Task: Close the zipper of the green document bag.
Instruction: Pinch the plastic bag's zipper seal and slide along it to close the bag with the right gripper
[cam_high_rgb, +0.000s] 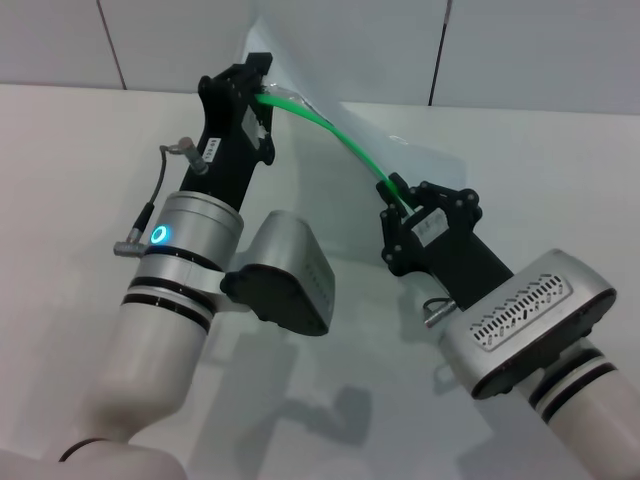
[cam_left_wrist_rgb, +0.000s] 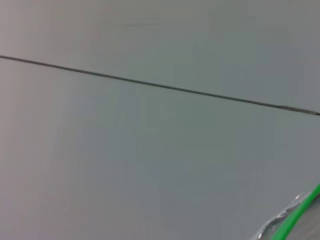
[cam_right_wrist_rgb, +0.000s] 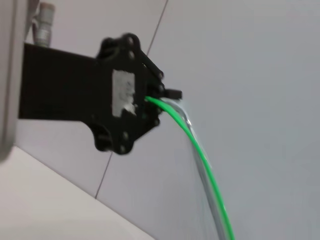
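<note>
White wall panels with thin dark seams rise behind a pale table (cam_high_rgb: 60, 150), and above that table both arms hold the green document bag (cam_high_rgb: 400, 150) in the air, its translucent body hanging faintly visible against the wall. The left end effector (cam_high_rgb: 258, 92) is clamped on one end of the zipper (cam_high_rgb: 335, 135), which the right wrist view shows running straight out of its black housing (cam_right_wrist_rgb: 150, 99). From there the bright green strip sags in a shallow curve down to the right end effector (cam_high_rgb: 402, 208), which grips it at the other end, seemingly where the slider sits, though the tab itself is too small to make out. The left wrist view catches only a short piece of the green edge (cam_left_wrist_rgb: 300, 212) against the wall. Judging by this, the closing pull is in hand: one end anchored, the other pinched. How much of the zipper is already closed cannot be read. The next move likely calls for the left arm to keep the strip taut while the right draws along its line, without twisting the thin plastic or letting the edge go slack.
</note>
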